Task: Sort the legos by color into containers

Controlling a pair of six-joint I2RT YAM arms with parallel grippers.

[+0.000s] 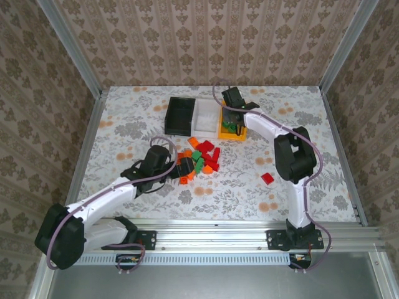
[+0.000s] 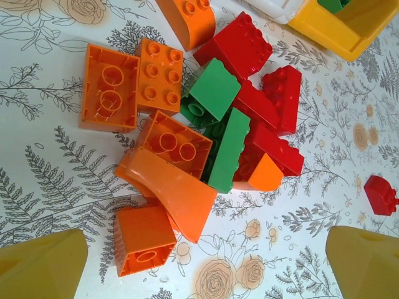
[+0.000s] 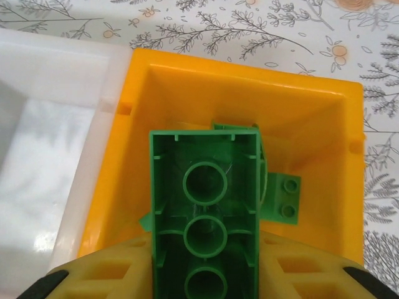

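Note:
A pile of red, orange and green legos (image 1: 201, 159) lies mid-table. My left gripper (image 1: 177, 165) hovers at the pile's near-left edge, open (image 2: 206, 274), with nothing held between its yellow fingers (image 2: 40, 265); a small orange brick (image 2: 143, 240) and an orange slope piece (image 2: 177, 196) lie just ahead of it. The black bin (image 1: 181, 115), white bin (image 1: 204, 115) and yellow bin (image 1: 240, 136) stand side by side at the back. My right gripper (image 1: 232, 118) is over the yellow bin (image 3: 249, 68), shut on a long green brick (image 3: 204, 212), hollow underside facing the camera. Another green brick (image 3: 280, 196) lies inside.
A lone red brick (image 1: 267, 179) sits apart on the right of the flowered cloth, also seen as the red brick (image 2: 380, 194) in the left wrist view. The white bin (image 3: 56, 143) touches the yellow one's left side. Metal frame rails edge the table.

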